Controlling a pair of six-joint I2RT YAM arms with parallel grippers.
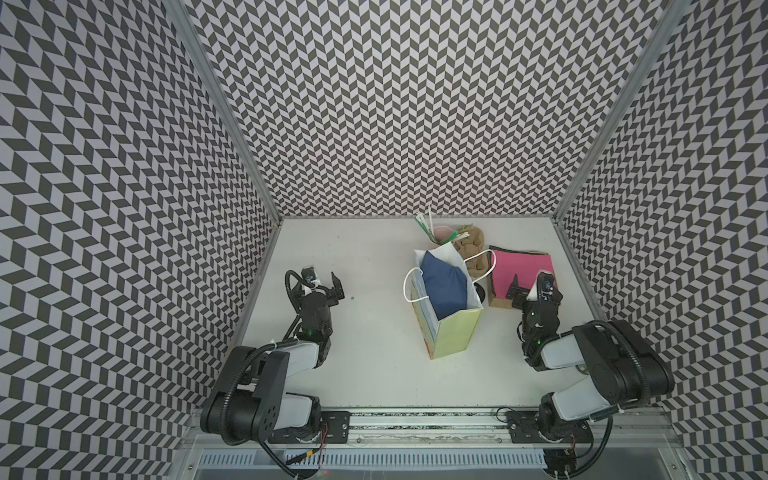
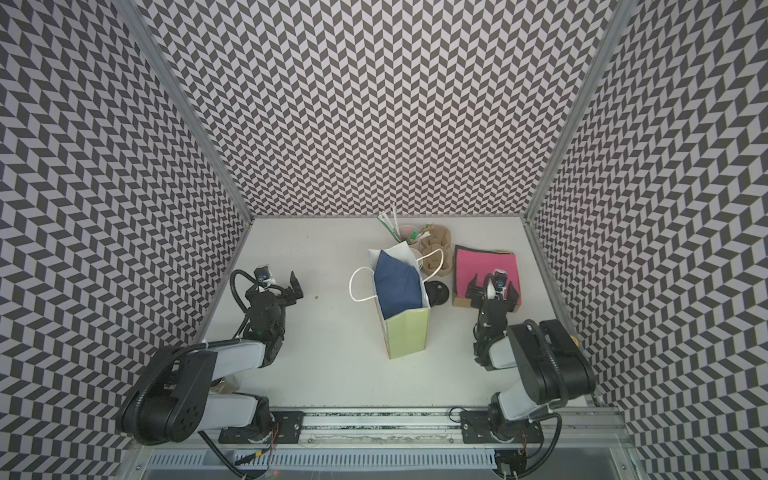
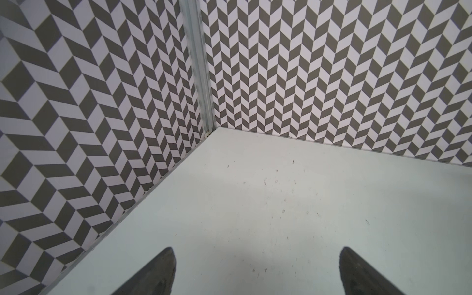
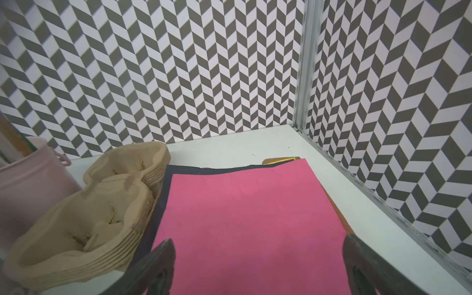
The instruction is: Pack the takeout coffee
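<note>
You had the takeout coffee (image 2: 437, 293) on the counter (image 2: 332, 365) right of centre in a top view. Its black lid showed just beside the right wall of the yellow-green gift bag (image 2: 409, 334), between that bag and the pink sheet (image 2: 484, 266). A blue cloth bundle (image 2: 397, 286) filled the bag's mouth. Your left jaws stood wide and empty over bare counter at left. Your right jaws, equally wide, hung over the pink sheet and held nothing. The stacked pulp cup carriers (image 4: 97, 219) and the pink cup of straws (image 2: 405, 233) sat above the bag in frame
</note>
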